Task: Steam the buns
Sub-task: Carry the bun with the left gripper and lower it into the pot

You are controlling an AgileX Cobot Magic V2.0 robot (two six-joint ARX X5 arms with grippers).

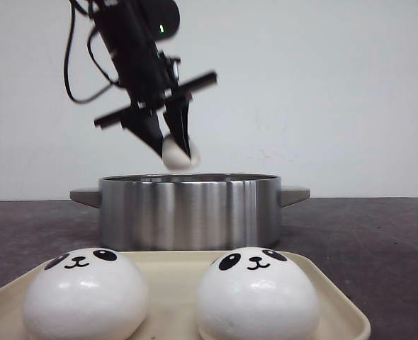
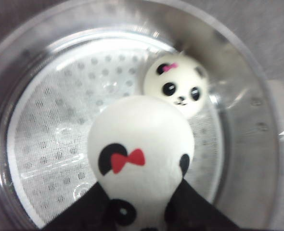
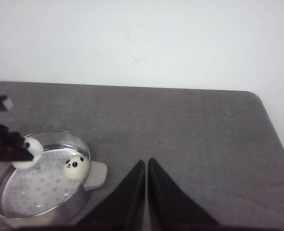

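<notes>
My left gripper (image 1: pixel 172 145) hangs just above the steel steamer pot (image 1: pixel 188 209), shut on a white panda bun with a red bow (image 2: pixel 141 154). That held bun (image 1: pixel 181 152) shows below the black fingers in the front view. Another panda bun with a pink bow (image 2: pixel 176 87) lies on the perforated floor inside the pot, near the wall. Two more panda buns (image 1: pixel 85 294) (image 1: pixel 257 296) sit on a cream tray (image 1: pixel 340 312) in front of the pot. My right gripper (image 3: pixel 147 163) is shut and empty, off to the pot's right over the table.
The pot has a grey handle (image 1: pixel 294 194) on each side. The dark grey table (image 3: pixel 180 125) runs back to a white wall. Its far right corner (image 3: pixel 257 98) is rounded. The tray stands at the near edge, close in front of the pot.
</notes>
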